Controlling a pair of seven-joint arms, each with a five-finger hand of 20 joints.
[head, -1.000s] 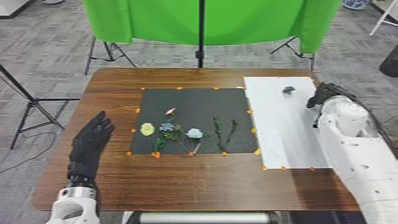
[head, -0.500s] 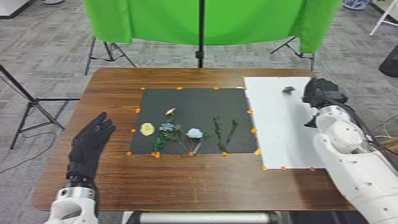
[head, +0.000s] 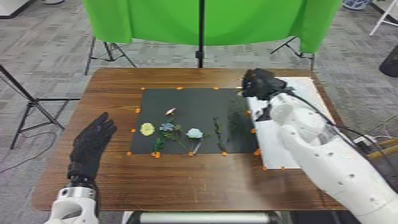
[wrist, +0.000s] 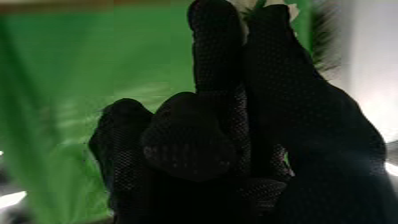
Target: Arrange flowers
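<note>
In the head view my right hand is over the top right corner of the black sheet, beside the white sheet. The right wrist view has my right hand with a finger and the thumb close together; a bit of white and green shows at their tips. On the black sheet lie a yellow flower, a blue flower, a pale blue-white flower, a small pink bud and green stems. My left hand is open, left of the sheet.
The white sheet lies partly under my right forearm. Orange markers edge both sheets. Brown wooden table surrounds them. Beyond the far edge stand a green cloth and a black pole.
My right hand has swung left from the white sheet's right edge to the black sheet's upper right corner, its forearm now across the white sheet. The left hand is nearly still.
</note>
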